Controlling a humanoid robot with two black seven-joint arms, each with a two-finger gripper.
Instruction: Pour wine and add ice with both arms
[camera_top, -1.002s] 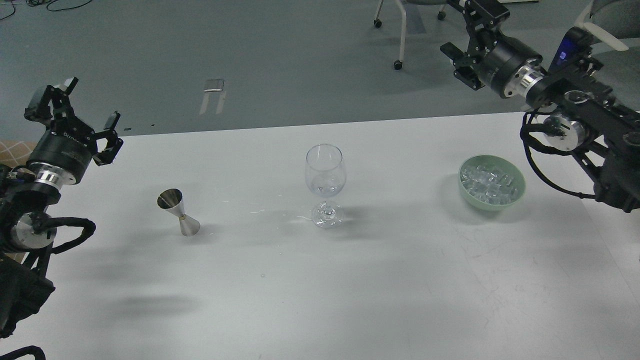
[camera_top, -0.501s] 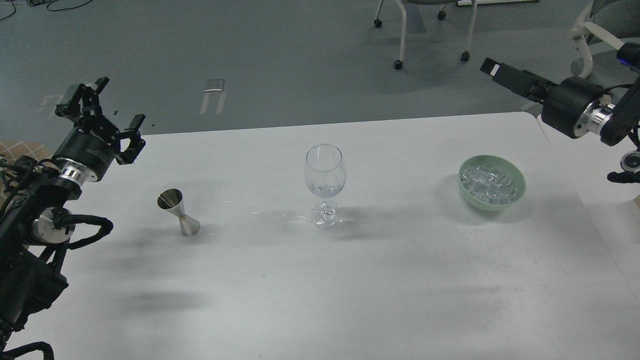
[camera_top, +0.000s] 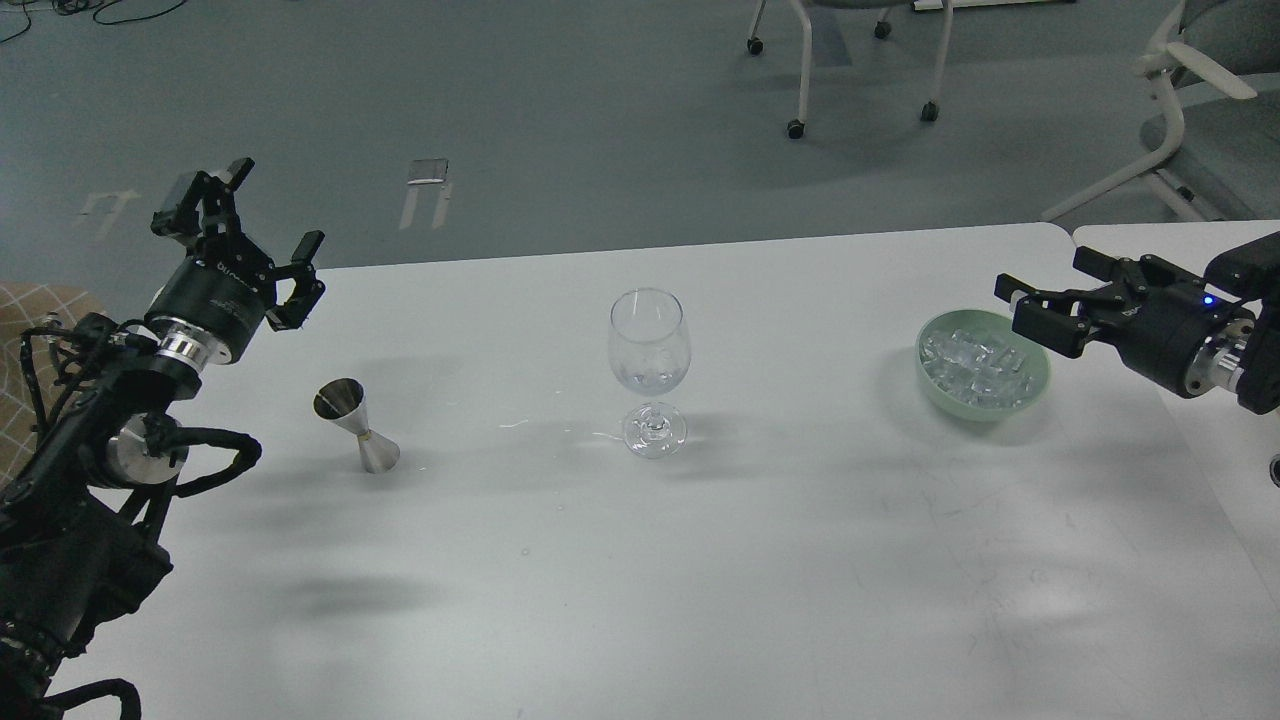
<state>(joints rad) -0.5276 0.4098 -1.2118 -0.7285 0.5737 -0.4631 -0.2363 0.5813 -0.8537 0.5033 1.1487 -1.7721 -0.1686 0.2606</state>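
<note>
text: none legible | left gripper (camera_top: 243, 226) body: white lettering, unreadable

This looks like an office or lab space: a plain white desk (camera_top: 700, 560) stands on grey floor (camera_top: 560, 110), with wheeled chairs (camera_top: 850, 60) behind it, loose cables (camera_top: 100, 10) in the far corner and tape marks (camera_top: 425, 190) on the floor.
</note>
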